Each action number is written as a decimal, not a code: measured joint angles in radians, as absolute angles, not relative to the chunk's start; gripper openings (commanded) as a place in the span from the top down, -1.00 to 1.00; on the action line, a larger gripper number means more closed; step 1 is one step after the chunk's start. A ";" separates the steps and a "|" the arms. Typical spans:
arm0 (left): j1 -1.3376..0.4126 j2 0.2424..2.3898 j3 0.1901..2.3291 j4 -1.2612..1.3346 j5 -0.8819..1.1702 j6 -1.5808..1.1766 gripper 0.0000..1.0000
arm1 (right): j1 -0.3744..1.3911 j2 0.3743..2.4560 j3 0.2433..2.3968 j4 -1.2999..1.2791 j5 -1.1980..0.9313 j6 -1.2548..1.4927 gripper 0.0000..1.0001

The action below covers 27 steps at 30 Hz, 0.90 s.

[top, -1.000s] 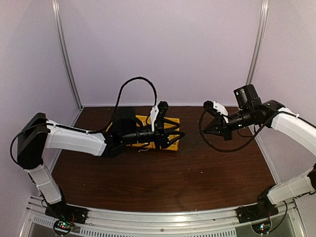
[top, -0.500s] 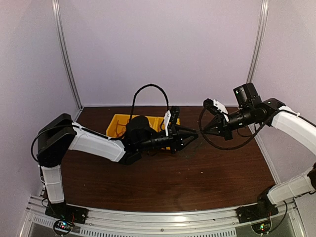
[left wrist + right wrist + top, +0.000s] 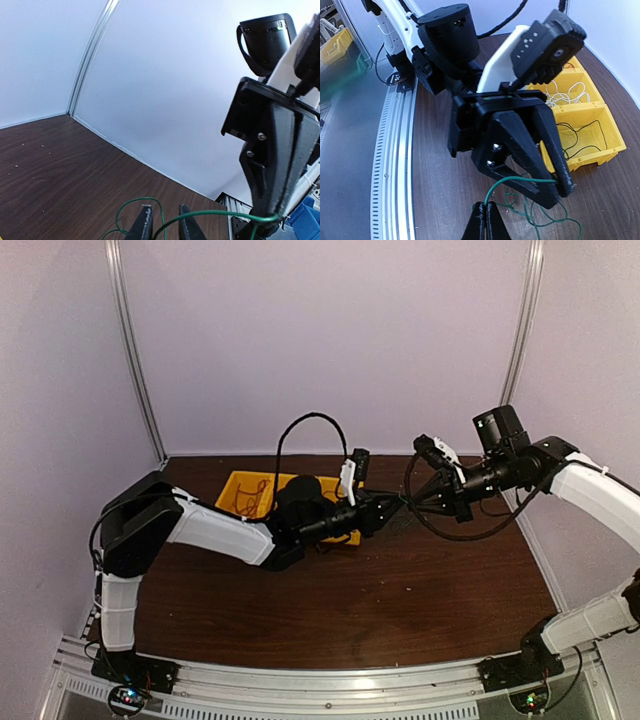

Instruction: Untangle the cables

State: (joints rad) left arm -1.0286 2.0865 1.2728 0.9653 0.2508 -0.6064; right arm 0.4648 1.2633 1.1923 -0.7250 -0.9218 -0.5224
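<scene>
Left gripper (image 3: 386, 508) has swung off the yellow bin (image 3: 232, 483) over the last second. It now sits nose to nose with the right gripper (image 3: 410, 502), at roughly 1 o'clock from the centre of the table (image 3: 350, 610) in the top view. Its jaws came in from wide to a narrow gap. Right arm barely shifted.

Right gripper is clamped tight on the green cable (image 3: 520, 181). In its own wrist view the wire leaves the fingertips toward 12 o'clock, then bends to 3 o'clock and reaches the left gripper's fingers (image 3: 554, 150). More of the wire sits in loose loops at about 4 o'clock of the right fingertips.

In the left wrist view the green cable crosses the gap between the left fingers, which stand slightly apart. Can't tell whether the pads touch the wire.

The bin sits at about 10 o'clock of table centre, behind the left arm.
- Red cable (image 3: 250, 498) is in the compartment at the bin's 9 o'clock end.
- White cable (image 3: 565, 94) and dark cable (image 3: 580, 136) are in two neighbouring compartments, seen from the right wrist.
</scene>
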 measured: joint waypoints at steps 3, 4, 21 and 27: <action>-1.029 2.127 1.326 0.961 0.214 -0.617 0.63 | 0.465 1.266 1.207 -0.749 -0.965 -0.519 1.00; -1.029 2.148 1.353 0.960 0.202 -0.620 0.63 | 0.465 1.271 1.228 -0.765 -0.981 -0.519 1.00; -1.029 2.325 1.408 0.863 0.107 -0.642 0.63 | 0.374 1.310 1.725 -0.983 -1.265 -0.543 1.00; -1.029 2.325 1.408 0.841 0.108 -0.642 0.69 | 0.286 1.294 1.786 -0.991 -1.366 -0.520 1.00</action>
